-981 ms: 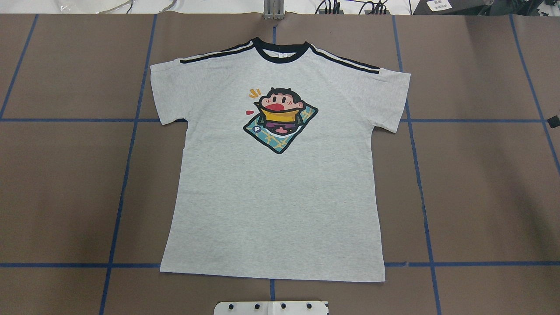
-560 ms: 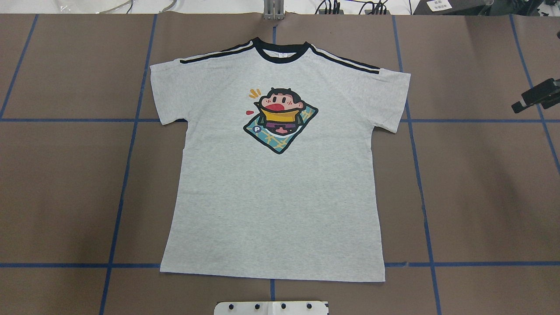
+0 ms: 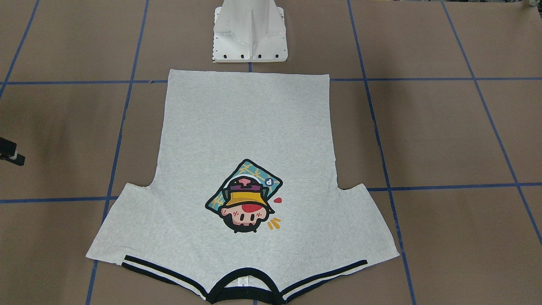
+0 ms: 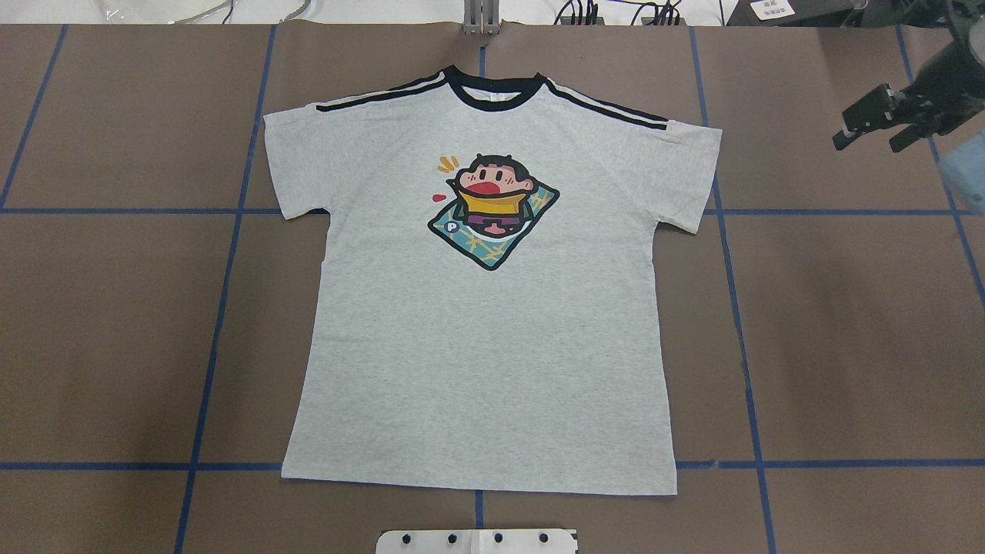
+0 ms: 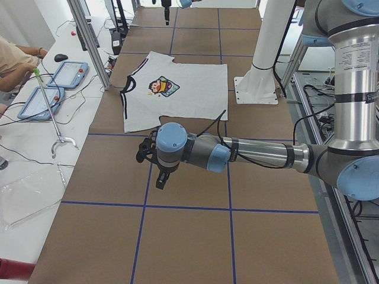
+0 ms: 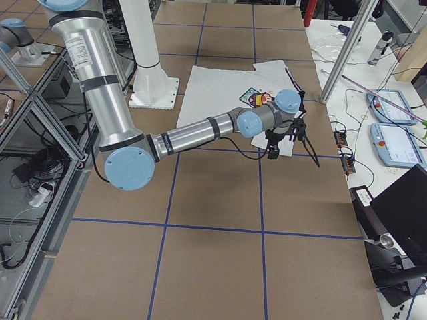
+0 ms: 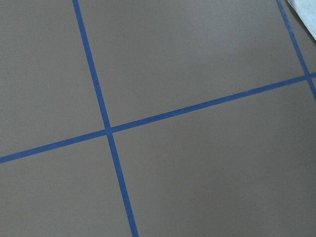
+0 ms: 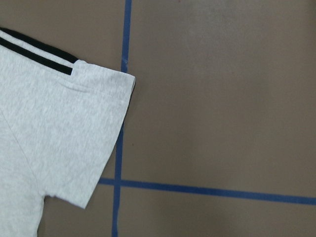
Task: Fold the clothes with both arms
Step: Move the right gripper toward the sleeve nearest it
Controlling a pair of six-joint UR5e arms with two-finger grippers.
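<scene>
The light grey T-shirt (image 4: 485,346) lies flat and spread out, print up, with its black collar (image 4: 496,96) at the table's far side. My right gripper (image 4: 869,138) hovers open and empty beyond the shirt's right sleeve (image 8: 74,133), apart from it. It also shows in the exterior right view (image 6: 280,148). My left gripper (image 5: 151,171) shows only in the exterior left view, over bare table well off the shirt's left side. It is open. Its wrist view catches only a sliver of the shirt (image 7: 308,7).
The white pedestal base (image 3: 250,34) stands just behind the shirt's hem. Blue tape lines (image 4: 223,292) grid the brown table. A metal post (image 4: 481,19) stands past the collar. A side table holds tablets (image 5: 65,74) and cables.
My right gripper has come in from the overhead view's right edge and moved farther from the robot and a little leftward. The shirt has not moved.
</scene>
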